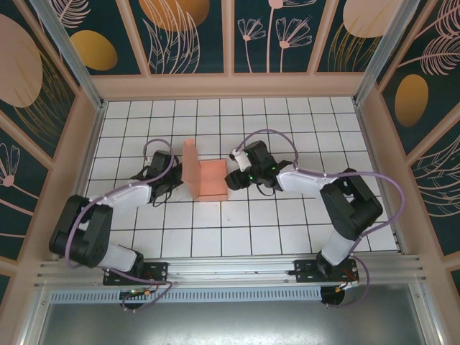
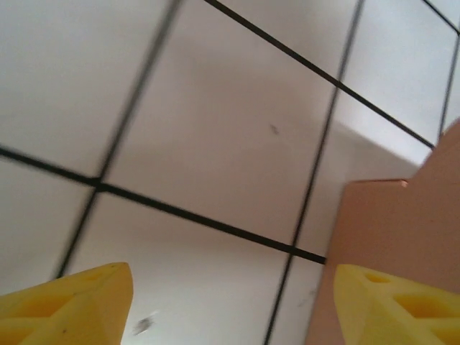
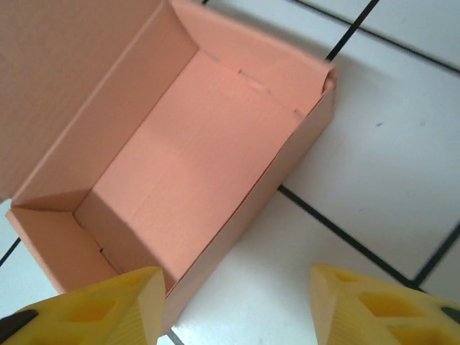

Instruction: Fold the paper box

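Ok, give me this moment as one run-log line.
paper box: walls up, lid standing open | left gripper: open, empty, at box's left | right gripper: open, empty, at box's right

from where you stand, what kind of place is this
Probably a lab cell for robot trials: a white gridded table fenced in by leaf-patterned panels, with two arms bolted to an aluminium rail at its near edge.

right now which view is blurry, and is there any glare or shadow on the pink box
Left wrist view: tile lines smeared, worst at the left; the paper box edge is soft, a grey shadow on the tile beside it. Right wrist view: box interior crisp, no glare, the right pincer soft. Top external view: sharp, evenly lit, faint shadows only.
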Action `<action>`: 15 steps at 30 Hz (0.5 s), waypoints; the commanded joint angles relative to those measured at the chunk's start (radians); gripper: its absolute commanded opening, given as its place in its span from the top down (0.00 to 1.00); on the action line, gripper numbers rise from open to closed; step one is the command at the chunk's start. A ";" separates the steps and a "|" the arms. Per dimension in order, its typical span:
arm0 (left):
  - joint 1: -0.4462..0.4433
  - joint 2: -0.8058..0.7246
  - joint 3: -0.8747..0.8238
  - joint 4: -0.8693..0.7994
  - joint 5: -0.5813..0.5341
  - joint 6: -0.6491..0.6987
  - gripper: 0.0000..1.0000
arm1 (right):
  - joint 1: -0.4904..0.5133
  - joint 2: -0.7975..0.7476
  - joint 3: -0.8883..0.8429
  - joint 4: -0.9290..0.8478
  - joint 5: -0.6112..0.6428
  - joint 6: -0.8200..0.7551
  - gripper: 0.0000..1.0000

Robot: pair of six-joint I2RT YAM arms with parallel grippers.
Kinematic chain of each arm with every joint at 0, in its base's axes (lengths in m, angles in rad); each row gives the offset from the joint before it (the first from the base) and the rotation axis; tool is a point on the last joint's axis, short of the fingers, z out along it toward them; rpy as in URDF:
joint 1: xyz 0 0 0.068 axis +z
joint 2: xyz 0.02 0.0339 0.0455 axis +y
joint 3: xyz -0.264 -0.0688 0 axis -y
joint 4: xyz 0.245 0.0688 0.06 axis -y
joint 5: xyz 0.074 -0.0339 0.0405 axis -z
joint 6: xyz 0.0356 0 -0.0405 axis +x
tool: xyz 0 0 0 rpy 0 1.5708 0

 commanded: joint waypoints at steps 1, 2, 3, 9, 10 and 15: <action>0.001 0.086 0.088 0.089 0.190 0.064 0.30 | -0.047 -0.085 -0.039 0.058 0.055 0.007 0.43; 0.001 0.116 0.113 0.095 0.221 0.072 0.30 | -0.064 -0.105 -0.050 0.070 0.058 0.015 0.43; 0.000 0.147 0.139 0.104 0.252 0.083 0.31 | -0.083 -0.128 -0.067 0.086 0.062 0.024 0.43; -0.021 0.386 0.388 0.050 0.423 0.186 0.34 | -0.206 -0.243 -0.140 0.106 0.061 0.035 0.42; -0.032 0.426 0.441 0.032 0.447 0.205 0.34 | -0.225 -0.261 -0.148 0.097 0.066 0.032 0.42; -0.114 0.606 0.731 -0.118 0.557 0.320 0.35 | -0.295 -0.371 -0.200 0.093 0.095 0.041 0.42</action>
